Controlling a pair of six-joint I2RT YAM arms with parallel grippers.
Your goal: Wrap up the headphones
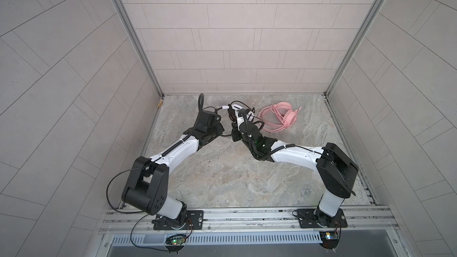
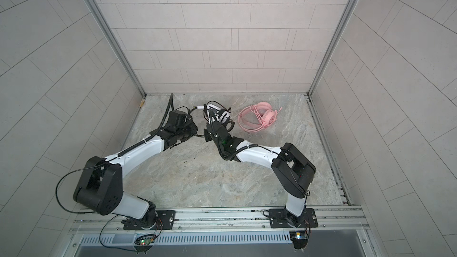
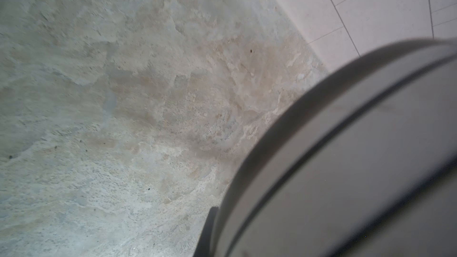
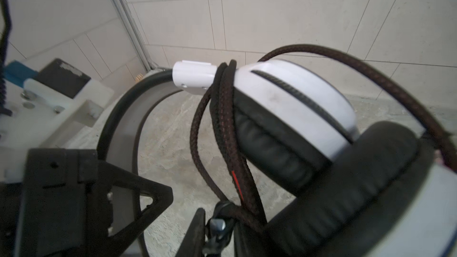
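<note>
The white-and-black headset point(image 4: 291, 110) sits toward the back of the stone-patterned counter point(image 1: 222, 181), between my two arms, with its dark braided cable point(image 4: 217, 124) looped beside one ear cup. The pink headset point(image 1: 290, 117) lies just to its right. My left claw point(image 4: 95, 116) is closed tight right at the grey headband point(image 3: 346, 144), though the pinch itself is hidden. My right claw point(image 4: 188, 208) is close against the ear cups, beside the cable, and I cannot tell whether its jaws grip it or stand loose.
</note>
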